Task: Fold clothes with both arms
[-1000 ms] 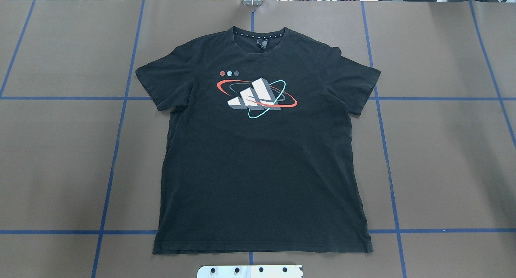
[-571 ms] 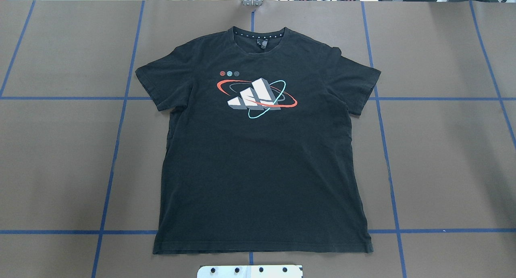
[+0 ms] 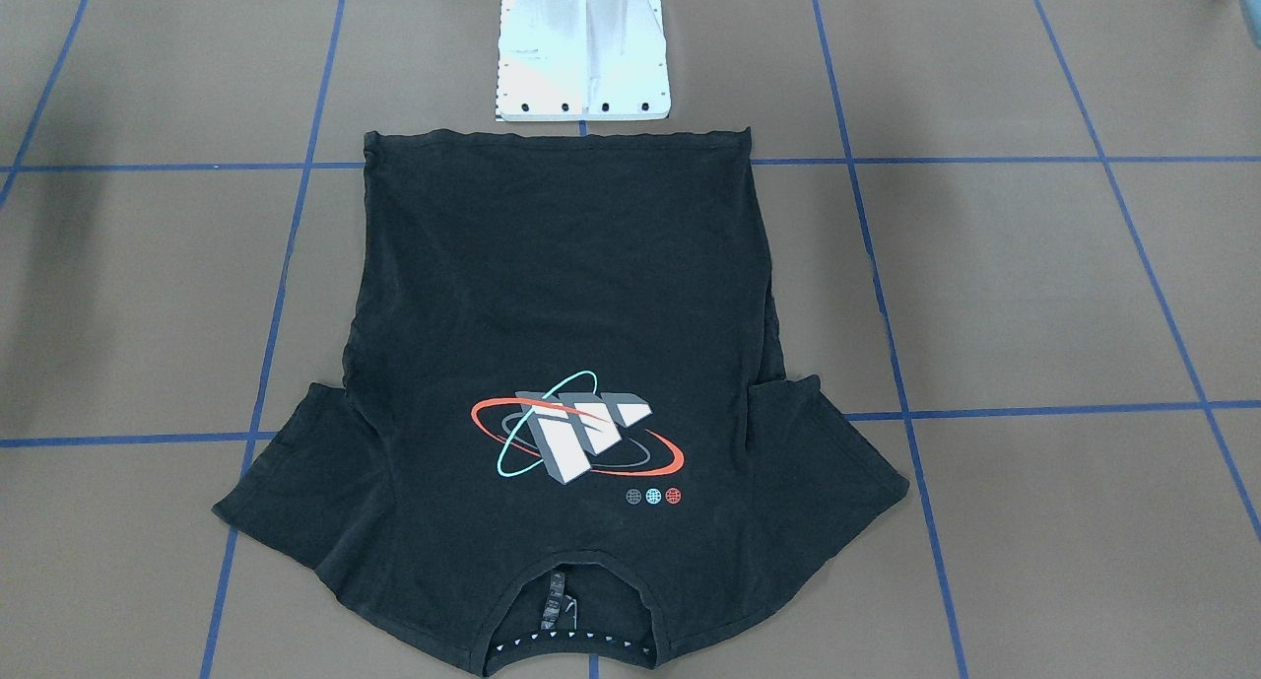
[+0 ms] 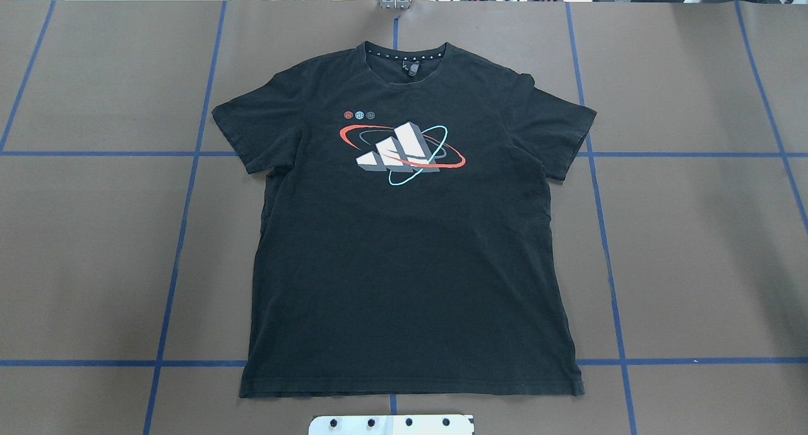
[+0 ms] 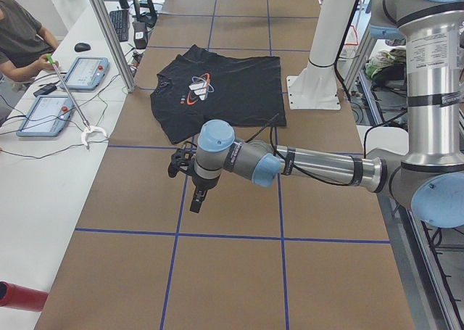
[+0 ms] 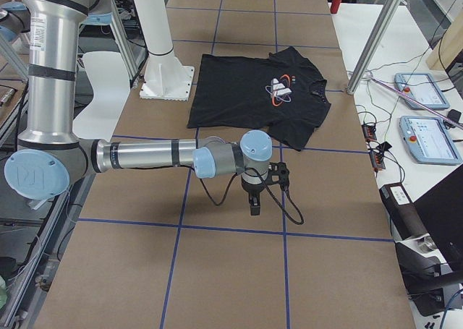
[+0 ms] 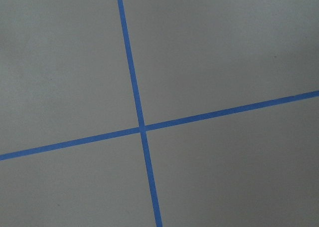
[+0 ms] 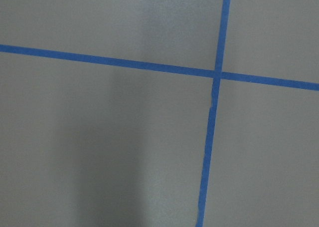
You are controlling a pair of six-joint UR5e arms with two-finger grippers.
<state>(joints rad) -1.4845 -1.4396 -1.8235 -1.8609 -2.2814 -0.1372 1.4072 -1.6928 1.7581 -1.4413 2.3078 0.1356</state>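
The black short-sleeved T-shirt (image 4: 404, 264) lies flat and face up on the brown table, collar at the far side, hem near the robot's base. Its white-grey block logo (image 4: 398, 148) is ringed by orange and teal ellipses. The same shirt shows in the front view (image 3: 562, 285) and both side views (image 5: 232, 91) (image 6: 246, 97). My left gripper (image 5: 196, 201) hangs over bare table well away from the shirt's sleeve. My right gripper (image 6: 255, 203) hangs likewise beyond the other sleeve. Both show only in side views, so I cannot tell whether they are open. Both wrist views hold only taped table.
Blue tape lines (image 4: 189, 170) grid the brown table. The white base mount (image 3: 581, 58) stands just behind the hem. A seated person (image 5: 18, 36) and control pendants (image 5: 85, 72) are at a side bench, beside metal posts (image 5: 109, 33).
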